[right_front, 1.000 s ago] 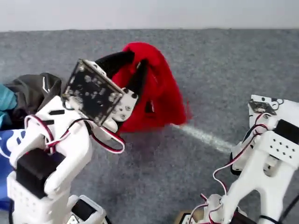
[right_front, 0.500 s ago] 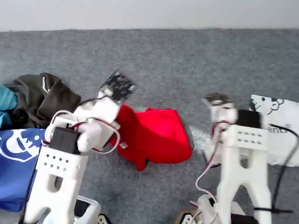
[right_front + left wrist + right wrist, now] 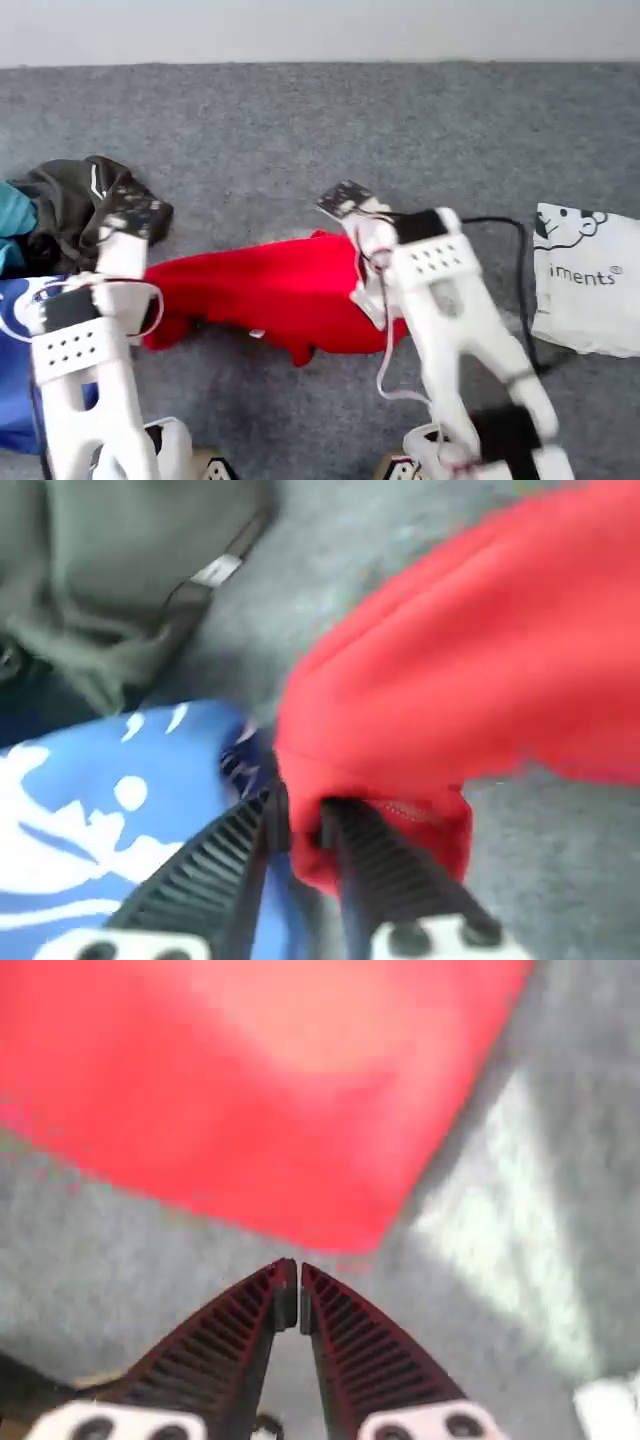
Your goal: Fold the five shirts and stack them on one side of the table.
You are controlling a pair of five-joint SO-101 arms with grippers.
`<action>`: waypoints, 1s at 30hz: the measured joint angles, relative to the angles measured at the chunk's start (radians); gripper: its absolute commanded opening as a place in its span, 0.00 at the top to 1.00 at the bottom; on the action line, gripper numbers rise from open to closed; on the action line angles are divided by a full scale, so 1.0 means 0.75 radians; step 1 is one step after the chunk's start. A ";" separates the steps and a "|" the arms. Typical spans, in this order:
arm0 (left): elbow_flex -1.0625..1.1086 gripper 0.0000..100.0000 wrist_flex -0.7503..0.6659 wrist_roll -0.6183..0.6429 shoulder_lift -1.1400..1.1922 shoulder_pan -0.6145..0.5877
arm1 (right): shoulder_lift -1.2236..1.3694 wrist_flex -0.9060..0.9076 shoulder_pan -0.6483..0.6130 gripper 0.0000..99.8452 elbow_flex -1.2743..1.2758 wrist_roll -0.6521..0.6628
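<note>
Five garments on the grey table [image 3: 420,130], only the white one folded yet. Red shirt [image 3: 260,290] lies mid-table, pulled out long from left to right. Left gripper [image 3: 300,825] is clenched on a bunched corner of red cloth at the shirt's left end, right over the blue shirt [image 3: 90,790]. Right gripper [image 3: 298,1295] has its fingers pressed together with nothing between them, hanging over bare table just beside the red shirt's right edge. Dark olive shirt [image 3: 70,205] is heaped far left, a teal one [image 3: 10,225] sits at the left edge, and the white shirt [image 3: 590,280] lies well apart on the right. Judgement: the red shirt is light, soft and limp, so it'll sag and bunch. Best hold is a hem or corner at each end, a thin pinch rather than a thick wad.
</note>
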 measured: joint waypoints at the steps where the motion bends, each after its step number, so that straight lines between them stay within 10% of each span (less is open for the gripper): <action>1: 0.000 0.88 0.000 0.000 0.000 -0.033 | 0.088 -0.031 0.000 0.99 -0.043 0.000; 16: -0.219 0.88 0.186 0.000 0.000 -0.280 | 1.375 -0.158 0.002 0.99 -1.553 0.110; 30: -0.233 0.88 0.194 0.000 0.000 -0.278 | 1.761 0.387 0.004 0.99 -2.700 0.149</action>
